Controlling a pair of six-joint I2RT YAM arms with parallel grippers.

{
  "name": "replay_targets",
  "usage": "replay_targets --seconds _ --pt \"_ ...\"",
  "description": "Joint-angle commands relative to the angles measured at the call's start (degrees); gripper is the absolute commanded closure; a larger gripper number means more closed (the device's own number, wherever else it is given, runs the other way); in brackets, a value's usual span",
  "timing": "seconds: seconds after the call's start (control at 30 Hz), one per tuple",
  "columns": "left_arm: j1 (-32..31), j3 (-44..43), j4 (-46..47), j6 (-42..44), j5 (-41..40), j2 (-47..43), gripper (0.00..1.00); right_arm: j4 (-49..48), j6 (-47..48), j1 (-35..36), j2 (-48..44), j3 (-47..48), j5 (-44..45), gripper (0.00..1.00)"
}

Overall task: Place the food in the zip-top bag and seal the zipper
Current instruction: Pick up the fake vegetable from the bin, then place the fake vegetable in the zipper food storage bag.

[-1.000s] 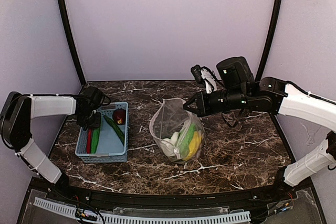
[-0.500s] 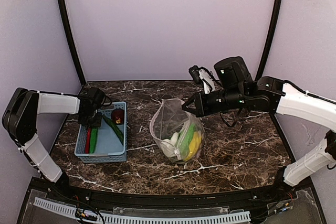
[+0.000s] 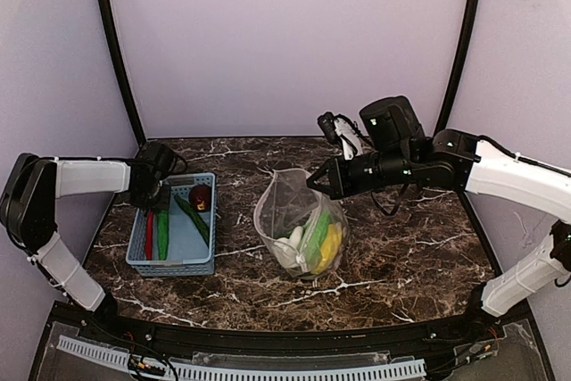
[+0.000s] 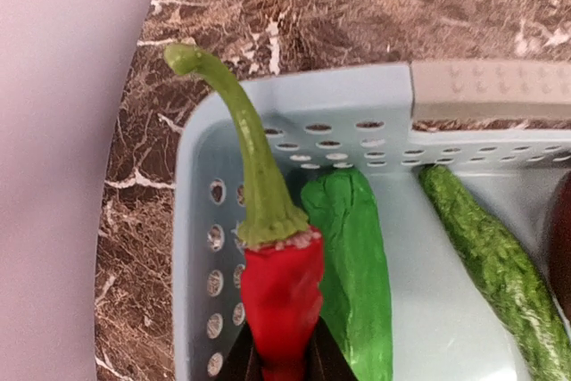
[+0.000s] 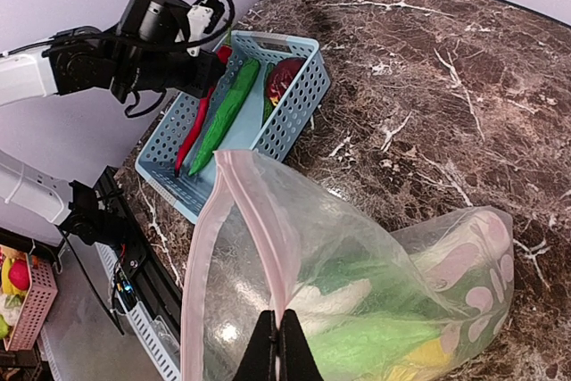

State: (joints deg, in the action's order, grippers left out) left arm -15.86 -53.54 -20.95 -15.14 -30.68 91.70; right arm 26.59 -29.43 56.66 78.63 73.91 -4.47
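The left gripper (image 4: 278,368) pinches the red chilli (image 4: 282,285) inside the basket (image 3: 178,267) at left; so slim a hold may let it slip; the right gripper (image 5: 278,343), clamped on the zipper (image 5: 265,238), props the zip-top bag (image 5: 428,256) open at centre; slack there would close the mouth; since earlier it seems nudged leftward.

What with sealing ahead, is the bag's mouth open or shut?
Open: the right end effector holds one zipper edge; the zip-top bag mouth gapes.

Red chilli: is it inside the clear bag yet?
No, the red chilli is within the light blue basket, its end pinched by the left hand.
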Motion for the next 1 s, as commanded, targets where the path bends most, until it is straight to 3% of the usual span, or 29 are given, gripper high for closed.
replay_targets --seconds 0.0,0.37,0.53,0.6,0.97 --pt "0.43 0.0 -1.1 -0.59 2.08 -8.96 0.88 -1.54 0.51 0.42 0.4 1.92 0.11 1.0" --pt "0.48 0.75 -2.51 0.27 22.98 -26.68 0.87 -1.89 0.51 0.46 0.52 2.29 -0.67 1.0" --pt "0.19 -1.84 -5.08 -2.96 42.53 -29.94 0.88 -1.75 0.49 0.43 0.17 2.45 -0.8 1.0" --pt "-1.06 -2.92 -5.72 -4.4 46.39 -30.9 0.88 -1.74 0.43 0.45 0.18 2.62 -0.87 1.0" --pt "-20.54 -8.36 -5.51 -17.77 56.12 -31.11 0.88 -2.41 0.51 0.46 -0.24 1.85 -0.28 1.0"
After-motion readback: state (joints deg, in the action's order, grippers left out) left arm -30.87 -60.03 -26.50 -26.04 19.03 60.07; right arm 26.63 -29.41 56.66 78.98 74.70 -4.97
